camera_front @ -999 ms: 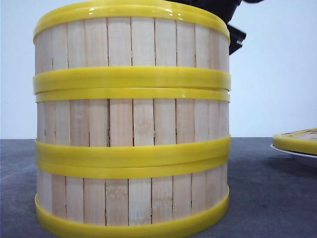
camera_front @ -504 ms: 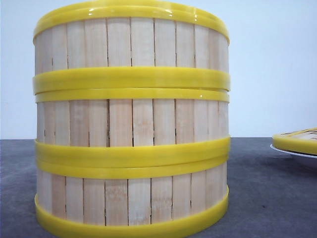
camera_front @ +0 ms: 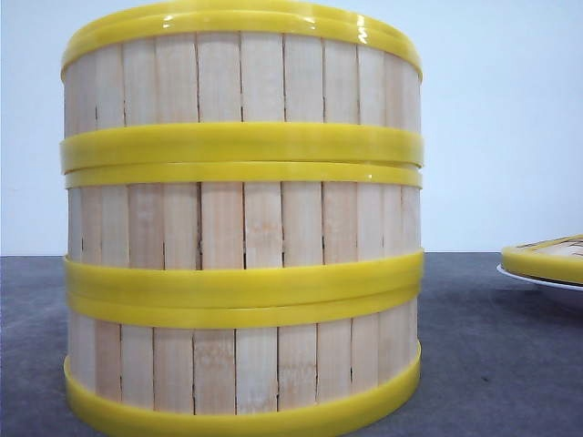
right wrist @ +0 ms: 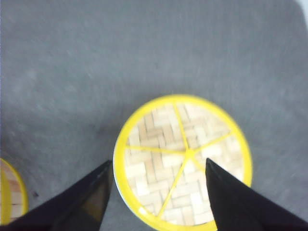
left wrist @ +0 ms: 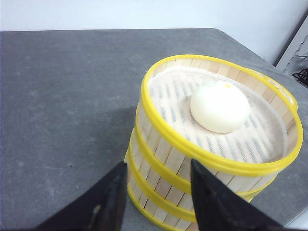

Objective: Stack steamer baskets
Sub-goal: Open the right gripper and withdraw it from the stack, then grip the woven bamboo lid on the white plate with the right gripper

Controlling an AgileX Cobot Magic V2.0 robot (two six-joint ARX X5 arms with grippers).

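Three steamer baskets stand stacked in one column on the grey table: the top one [camera_front: 241,82], the middle one [camera_front: 241,223] and the bottom one [camera_front: 241,364]. Their yellow rims line up. In the left wrist view the top basket [left wrist: 161,127] holds a white bun [left wrist: 220,107] on a pale liner. My left gripper [left wrist: 158,162] is open beside the stack's wall, apart from it, with nothing between its fingers. My right gripper [right wrist: 158,162] is open above the flat woven lid [right wrist: 187,139] and holds nothing. Neither gripper shows in the front view.
The yellow-rimmed lid [camera_front: 547,258] lies on a white plate [camera_front: 537,280] to the right of the stack. A bit of the stack's rim [right wrist: 6,192] shows at the edge of the right wrist view. The table's edge [left wrist: 250,48] runs close behind the stack.
The black arm part seen behind the top right of the stack one second ago has left the front view. The stack has not moved.
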